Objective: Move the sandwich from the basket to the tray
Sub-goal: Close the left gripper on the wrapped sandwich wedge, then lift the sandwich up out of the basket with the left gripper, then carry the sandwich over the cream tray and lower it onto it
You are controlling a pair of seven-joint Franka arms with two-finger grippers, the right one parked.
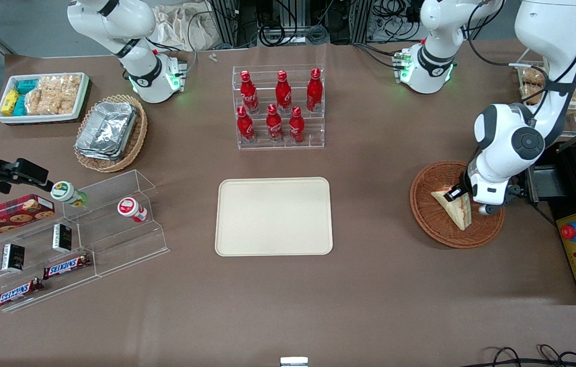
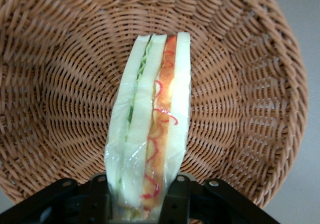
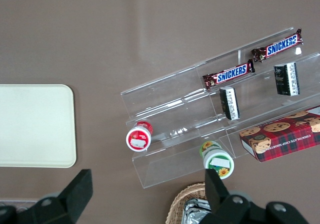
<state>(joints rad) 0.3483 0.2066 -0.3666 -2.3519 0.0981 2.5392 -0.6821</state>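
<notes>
Your sandwich (image 2: 150, 129) stands on edge inside the basket (image 1: 428, 214), toward the working arm's end of the table. Your gripper (image 2: 142, 196) is clamped on its wrapped end. The tray (image 1: 274, 216) sits mid-table, well apart.

A wide table (image 1: 369, 306) under a matte brown cover fills the scene, evenly lit. Off the table's edge farthest from the front camera show grey floor (image 1: 38, 25), coiled black cables (image 1: 273, 33) and metal frame legs (image 1: 225, 20)
</notes>
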